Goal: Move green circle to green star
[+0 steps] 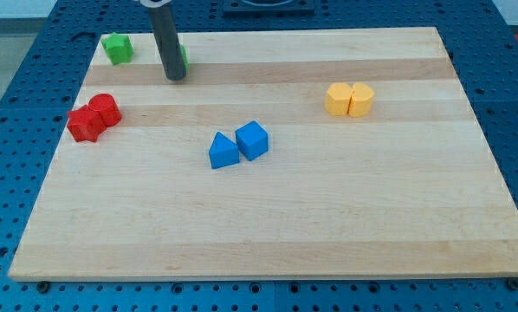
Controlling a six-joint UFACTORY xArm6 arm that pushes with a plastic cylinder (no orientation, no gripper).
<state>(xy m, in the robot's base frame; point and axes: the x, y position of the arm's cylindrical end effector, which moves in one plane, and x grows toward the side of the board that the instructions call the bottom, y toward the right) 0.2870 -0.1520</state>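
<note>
jaws absent: my tip (175, 76) hides most of the green circle (183, 57), green star (117, 48) leftward

Robotics lab bench, blue perforated mounting plate (501, 104), wooden board (328, 225) on top

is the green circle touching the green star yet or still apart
Apart. The green star sits alone near the view's top left; bare board shows between it and the green circle, mostly hidden behind my tip.
</note>
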